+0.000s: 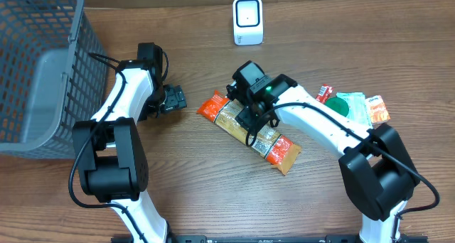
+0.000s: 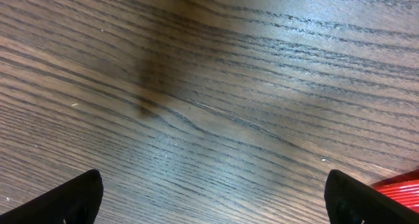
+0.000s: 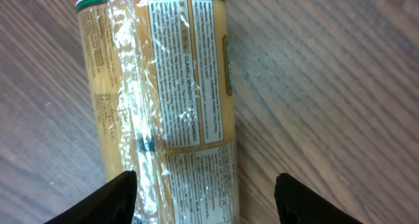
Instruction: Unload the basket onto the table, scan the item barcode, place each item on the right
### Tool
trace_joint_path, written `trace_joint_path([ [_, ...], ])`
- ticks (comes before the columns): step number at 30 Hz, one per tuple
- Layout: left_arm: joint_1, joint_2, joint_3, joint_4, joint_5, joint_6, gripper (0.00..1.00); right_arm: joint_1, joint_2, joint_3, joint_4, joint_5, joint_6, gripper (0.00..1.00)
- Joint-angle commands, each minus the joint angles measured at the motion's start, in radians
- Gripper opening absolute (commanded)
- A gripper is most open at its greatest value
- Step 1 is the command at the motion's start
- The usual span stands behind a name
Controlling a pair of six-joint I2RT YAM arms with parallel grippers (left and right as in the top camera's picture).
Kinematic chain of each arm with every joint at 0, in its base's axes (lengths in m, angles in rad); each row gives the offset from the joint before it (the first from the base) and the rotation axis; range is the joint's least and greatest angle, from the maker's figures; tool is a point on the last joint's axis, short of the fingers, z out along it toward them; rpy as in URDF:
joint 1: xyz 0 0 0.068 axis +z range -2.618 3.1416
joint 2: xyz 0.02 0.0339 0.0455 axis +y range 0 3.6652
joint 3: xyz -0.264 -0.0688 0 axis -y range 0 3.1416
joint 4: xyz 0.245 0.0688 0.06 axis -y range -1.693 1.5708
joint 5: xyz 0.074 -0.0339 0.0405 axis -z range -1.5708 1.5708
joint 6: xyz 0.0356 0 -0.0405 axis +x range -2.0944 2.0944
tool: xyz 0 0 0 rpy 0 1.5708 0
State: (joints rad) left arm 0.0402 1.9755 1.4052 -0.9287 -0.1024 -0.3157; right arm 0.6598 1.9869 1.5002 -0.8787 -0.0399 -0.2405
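The item is a long packet with orange ends and a beige middle, lying flat and slantwise on the wooden table. My right gripper hovers over its left half, open. In the right wrist view the packet shows clear film and printed text panels, and I cannot make out a barcode. It lies between the fingers of the right gripper: the left fingertip is close to its edge and the right one stands well apart. A white scanner stands at the back. My left gripper is open over bare wood.
A grey mesh basket fills the far left. Several small snack packets lie at the right behind the right arm. A red edge shows at the right border of the left wrist view.
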Motion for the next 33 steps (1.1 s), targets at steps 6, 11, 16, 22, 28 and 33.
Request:
trace_joint_path([
  [6,0.002,-0.001,0.010,-0.001,-0.012,-0.014,1.00,-0.120,0.069,-0.007,-0.042,-0.380,-0.152,0.67],
  [11,0.002,-0.001,0.010,-0.001,-0.012,-0.014,1.00,-0.131,0.118,-0.007,-0.063,-0.395,-0.185,0.67],
  [16,0.002,-0.001,0.010,-0.001,-0.012,-0.014,1.00,-0.120,0.140,-0.007,-0.048,-0.396,-0.207,0.67],
  [22,0.002,-0.001,0.010,-0.001,-0.012,-0.014,1.00,-0.094,0.143,-0.007,-0.047,-0.396,-0.207,0.42],
  [28,0.002,-0.001,0.010,-0.001,-0.012,-0.014,1.00,-0.094,0.139,0.043,-0.104,-0.394,-0.206,0.30],
  [33,0.002,-0.001,0.010,-0.001,-0.012,-0.014,0.99,-0.082,0.105,0.106,-0.161,-0.292,-0.201,0.20],
])
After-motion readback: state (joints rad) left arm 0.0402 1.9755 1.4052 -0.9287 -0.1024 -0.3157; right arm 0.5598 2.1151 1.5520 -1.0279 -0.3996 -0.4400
